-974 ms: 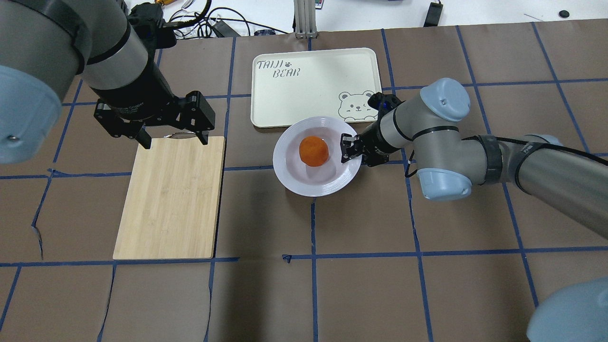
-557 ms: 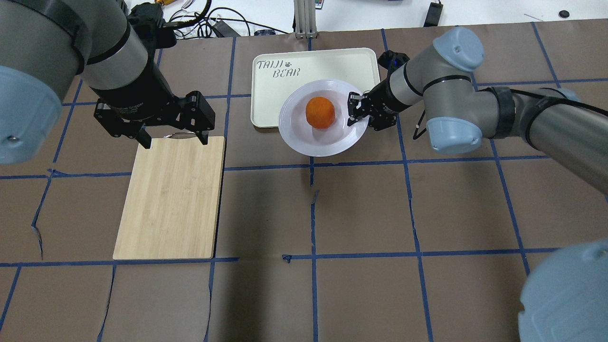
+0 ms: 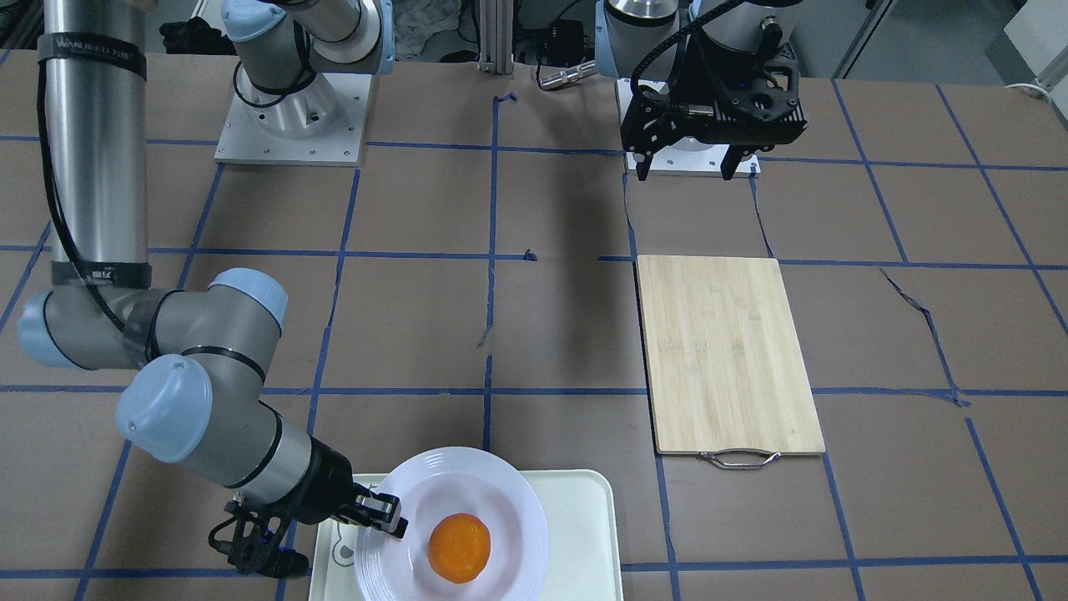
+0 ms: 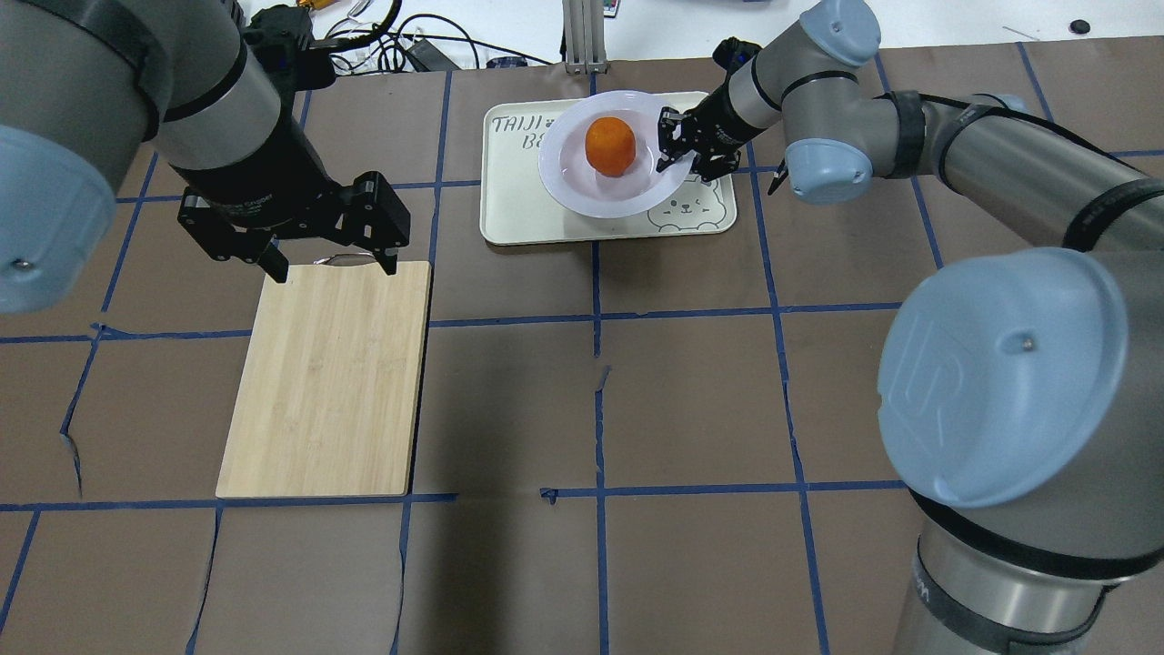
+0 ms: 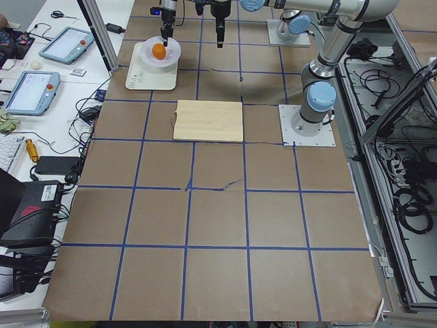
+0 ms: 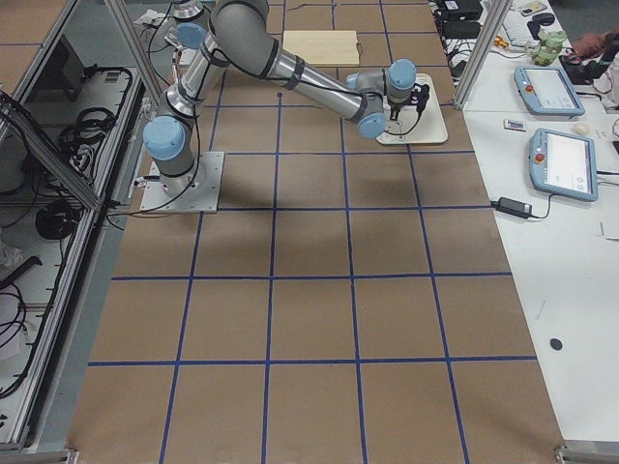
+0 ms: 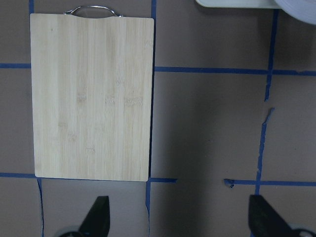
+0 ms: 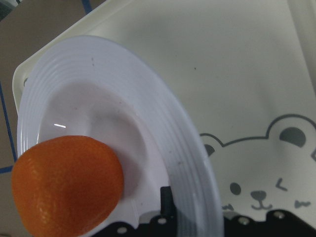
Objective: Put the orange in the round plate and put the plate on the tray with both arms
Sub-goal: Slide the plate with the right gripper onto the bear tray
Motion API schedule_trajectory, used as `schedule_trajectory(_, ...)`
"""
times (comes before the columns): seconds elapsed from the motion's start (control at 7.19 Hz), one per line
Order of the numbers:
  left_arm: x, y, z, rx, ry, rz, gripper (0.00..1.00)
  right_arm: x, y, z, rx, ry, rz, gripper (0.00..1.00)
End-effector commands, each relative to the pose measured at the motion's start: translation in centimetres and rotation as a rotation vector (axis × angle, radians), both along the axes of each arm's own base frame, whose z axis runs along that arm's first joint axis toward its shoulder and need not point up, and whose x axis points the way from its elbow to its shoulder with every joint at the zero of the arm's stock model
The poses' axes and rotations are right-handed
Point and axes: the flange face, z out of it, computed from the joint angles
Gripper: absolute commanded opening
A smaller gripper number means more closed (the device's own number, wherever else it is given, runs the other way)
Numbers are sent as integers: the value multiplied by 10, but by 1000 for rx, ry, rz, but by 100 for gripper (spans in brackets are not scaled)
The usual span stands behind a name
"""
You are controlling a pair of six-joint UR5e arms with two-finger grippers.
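Two grippers show in the front-facing view. The right gripper pinches the rim of the round plate, which carries the orange over the tray. The left gripper hangs spread and empty, well apart. From overhead we see the plate hiding part of the tray's lettering (whether it rests there, we cannot tell). The bamboo cutting board lies on the left arm's side, away from the tray. In the left wrist view we see that board beyond parted fingertips.

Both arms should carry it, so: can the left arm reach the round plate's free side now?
Probably yes: the left gripper is open, nothing stands between it and the round plate, and the right gripper holds only the opposite rim.
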Motion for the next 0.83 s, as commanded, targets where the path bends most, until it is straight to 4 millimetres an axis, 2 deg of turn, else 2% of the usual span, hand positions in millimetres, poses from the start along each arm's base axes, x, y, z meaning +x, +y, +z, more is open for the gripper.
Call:
schedule_trajectory(0.0,0,2,4,-8,2,1,100,5,-11,-22,26,-50,-13,17)
schedule_trajectory(0.28,1,2,2,-5,2,2,100,3,-10,-28,33,-28,-17,26)
schedule_trajectory(0.42,6,0,3,-5,0,13,100,-4,-11,-31,29,48,-34,45)
schedule_trajectory(0.56,13,-2,3,-4,3,30,100,-6,-15,-19,8,69,-40,63)
schedule_trajectory(0.7,15,-2,2,-2,8,34,100,-10,-24,0,-43,103,-31,74)
